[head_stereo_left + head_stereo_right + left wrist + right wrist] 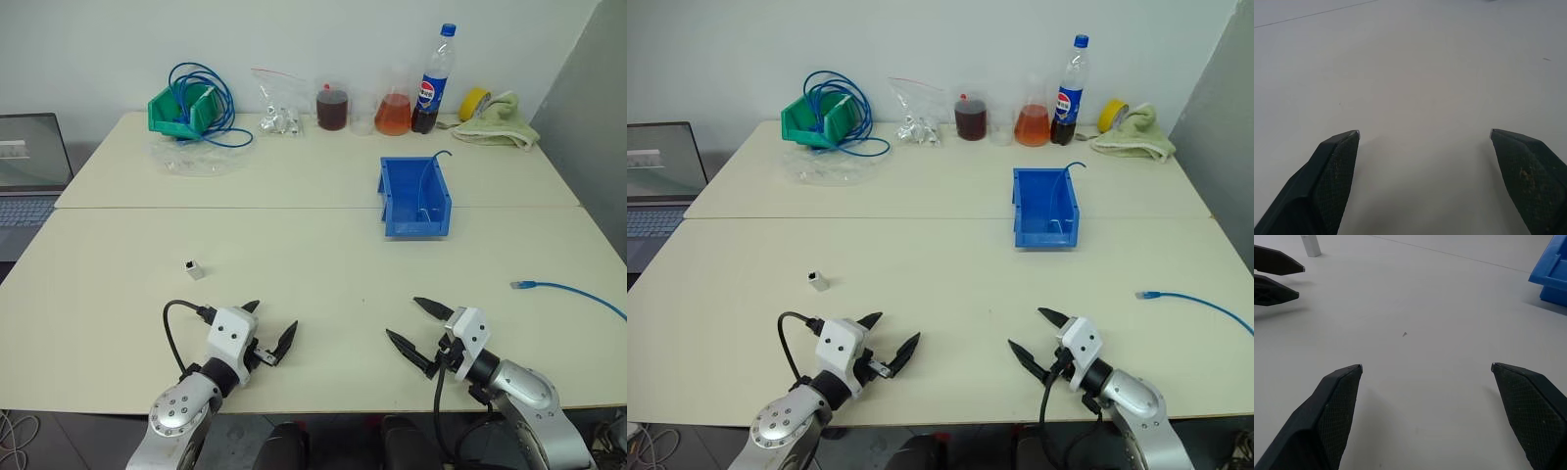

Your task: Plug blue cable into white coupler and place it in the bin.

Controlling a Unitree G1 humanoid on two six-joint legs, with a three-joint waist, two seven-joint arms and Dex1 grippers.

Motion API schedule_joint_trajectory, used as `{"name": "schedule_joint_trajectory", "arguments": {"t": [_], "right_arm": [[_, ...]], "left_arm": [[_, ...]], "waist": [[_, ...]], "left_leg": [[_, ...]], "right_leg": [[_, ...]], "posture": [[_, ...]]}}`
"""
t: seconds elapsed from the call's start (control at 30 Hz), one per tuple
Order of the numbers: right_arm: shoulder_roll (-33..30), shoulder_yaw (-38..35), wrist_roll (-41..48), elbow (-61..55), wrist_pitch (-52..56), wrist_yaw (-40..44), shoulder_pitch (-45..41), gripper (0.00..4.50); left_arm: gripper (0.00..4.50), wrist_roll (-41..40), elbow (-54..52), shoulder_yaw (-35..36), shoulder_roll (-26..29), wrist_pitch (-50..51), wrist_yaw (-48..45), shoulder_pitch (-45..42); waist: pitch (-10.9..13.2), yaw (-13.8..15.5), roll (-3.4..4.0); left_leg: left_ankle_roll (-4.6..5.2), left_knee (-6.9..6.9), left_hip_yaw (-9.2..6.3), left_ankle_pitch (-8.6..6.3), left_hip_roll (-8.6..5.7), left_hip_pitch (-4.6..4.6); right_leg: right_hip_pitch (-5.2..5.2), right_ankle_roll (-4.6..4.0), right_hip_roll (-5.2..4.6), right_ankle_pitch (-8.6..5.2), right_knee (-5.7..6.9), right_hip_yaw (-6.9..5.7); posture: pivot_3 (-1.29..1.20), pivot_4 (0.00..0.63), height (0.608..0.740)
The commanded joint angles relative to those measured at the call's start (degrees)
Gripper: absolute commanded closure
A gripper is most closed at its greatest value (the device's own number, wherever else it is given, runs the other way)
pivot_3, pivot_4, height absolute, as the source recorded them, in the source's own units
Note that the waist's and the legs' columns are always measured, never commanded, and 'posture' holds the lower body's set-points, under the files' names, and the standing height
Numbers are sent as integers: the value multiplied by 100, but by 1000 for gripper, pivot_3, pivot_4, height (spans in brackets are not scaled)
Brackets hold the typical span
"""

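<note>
**A:** Nearest the camera: left gripper [270, 332] and right gripper [416, 327], both low over the near edge of the bench [323, 255], fingers spread wide apart on each, nothing between them. Pointed inward toward each other a bit.

**B:** And the task stuff?

**A:** White coupler [195, 268] sitting alone on the bench, at about 11 o'clock from the left gripper, near but not touching. Blue cable [573, 291] way over at 3 o'clock from the right gripper, clear plug end pointing inward, rest trailing off the right edge. Well apart from the coupler, so not plugged in yet.

**B:** Bin?

**A:** Bin [415, 197] at 12 o'clock from the right gripper, past the seam in the bench, cut-down front facing the camera. Looks like a thin dark wire poking out of it, hard to tell more.

**B:** Back row?

**A:** Green bin [182, 109] with a coiled blue bundle [214, 113] at 11 o'clock, bag of small parts [278, 108], a cola bottle [433, 81], towel [500, 122].
</note>
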Motion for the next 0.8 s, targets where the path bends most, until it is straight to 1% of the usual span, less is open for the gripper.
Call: {"name": "schedule_joint_trajectory", "arguments": {"t": [0.03,0.17,0.4,0.5,0.67,0.8], "right_arm": [[-1,-64,50,-84,-63,-16,-25,0],[-21,-79,50,-61,-78,7,-62,0],[-36,-64,36,-18,-98,43,-125,0],[-42,-39,32,10,-119,84,-175,0],[-39,-34,27,25,-135,95,-227,0],[-36,-40,21,30,-155,89,-233,0]], "left_arm": [[34,-12,-100,-37,-14,-293,-64,-10],[34,149,-113,-102,62,-46,23,34],[34,50,-121,-103,120,-309,-173,89],[34,-189,-157,-40,162,-288,-395,94],[34,-149,-92,-82,250,-535,-570,51],[34,-245,-85,-81,257,-525,-658,-15]], "waist": [[0,0,0],[0,-1,0],[0,-1,0],[0,-1,0],[0,-1,0],[0,-1,0]], "left_leg": [[0,0,0,0,0,0],[0,0,0,0,0,0],[0,0,0,0,0,0],[0,-1,0,0,0,0],[0,0,0,0,0,0],[0,0,1,0,0,0]], "right_leg": [[0,0,0,0,0,0],[0,0,0,0,0,-1],[0,0,0,0,0,0],[0,0,0,0,0,-1],[0,0,0,0,0,-1],[0,0,0,0,0,0]], "posture": [[0,150,740],[0,150,740],[0,150,740],[0,150,740],[0,150,740],[0,150,740]]}}
